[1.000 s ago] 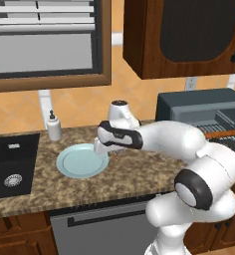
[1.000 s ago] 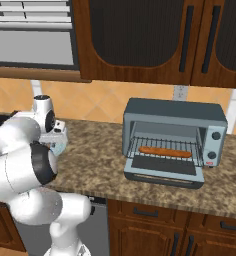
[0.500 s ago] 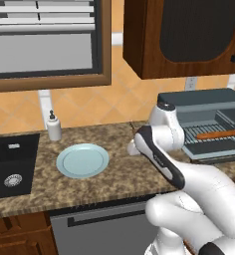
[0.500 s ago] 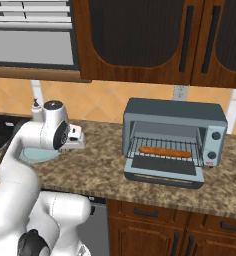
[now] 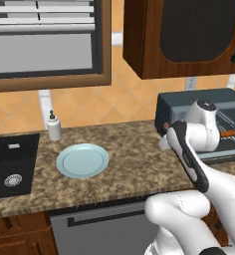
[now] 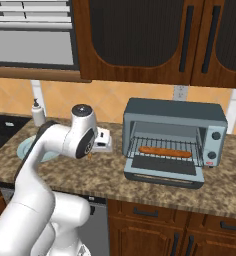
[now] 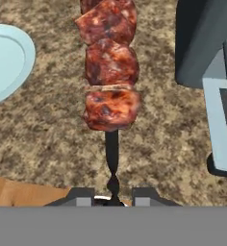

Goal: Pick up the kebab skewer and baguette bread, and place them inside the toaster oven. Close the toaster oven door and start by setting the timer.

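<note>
Gripper (image 7: pixel 113 198) clamped on kebab skewer (image 7: pixel 110 72), swung from plate (image 5: pixel 82 160) toward toaster oven (image 6: pixel 174 141)

Baguette bread (image 6: pixel 165 151) inside toaster oven (image 6: pixel 174 141), plate (image 5: pixel 82 160) left.

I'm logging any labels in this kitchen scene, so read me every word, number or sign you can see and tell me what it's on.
None can be read.
Toaster oven: two knobs and a small red mark on its right panel, no legible marking.
Soap bottle: plain, no label.
Plate: plain.
Kebab skewer, gripper and cabinets: no text.
</note>
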Controlling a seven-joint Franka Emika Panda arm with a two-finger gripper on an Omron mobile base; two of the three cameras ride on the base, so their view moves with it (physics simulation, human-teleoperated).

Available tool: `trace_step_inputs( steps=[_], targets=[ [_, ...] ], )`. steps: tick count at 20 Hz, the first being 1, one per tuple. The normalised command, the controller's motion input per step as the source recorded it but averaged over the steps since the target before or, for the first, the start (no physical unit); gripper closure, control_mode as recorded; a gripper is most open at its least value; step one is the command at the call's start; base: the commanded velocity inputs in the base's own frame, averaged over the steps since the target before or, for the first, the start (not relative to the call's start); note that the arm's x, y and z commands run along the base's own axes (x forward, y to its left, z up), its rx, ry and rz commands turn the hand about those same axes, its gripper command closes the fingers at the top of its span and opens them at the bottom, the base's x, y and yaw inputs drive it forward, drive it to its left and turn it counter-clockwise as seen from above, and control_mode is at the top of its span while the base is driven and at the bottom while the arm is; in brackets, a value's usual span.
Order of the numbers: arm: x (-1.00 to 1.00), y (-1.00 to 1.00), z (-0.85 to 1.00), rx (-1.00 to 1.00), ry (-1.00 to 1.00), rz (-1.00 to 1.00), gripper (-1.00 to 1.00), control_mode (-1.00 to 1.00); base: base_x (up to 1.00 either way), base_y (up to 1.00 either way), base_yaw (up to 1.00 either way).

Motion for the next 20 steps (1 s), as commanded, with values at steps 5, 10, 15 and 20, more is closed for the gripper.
trace_step_inputs(
  steps=[5, 10, 15, 20],
  targets=[
    [-0.23, -0.99, 0.0, 0.0, 0.13, -0.06, 1.0, -1.0, 0.0, 0.0, 0.0],
    [-0.17, -1.0, 0.0, 0.0, 0.06, -0.04, 1.0, -1.0, 0.0, 0.0, 0.0],
    [0.04, -0.8, 0.05, 0.0, 0.09, -0.01, 1.0, -1.0, 0.0, 0.0, 0.0],
    [0.0, -0.11, 0.04, 0.0, 0.12, 0.0, 1.0, -1.0, 0.0, 0.0, 0.0]
  ],
)
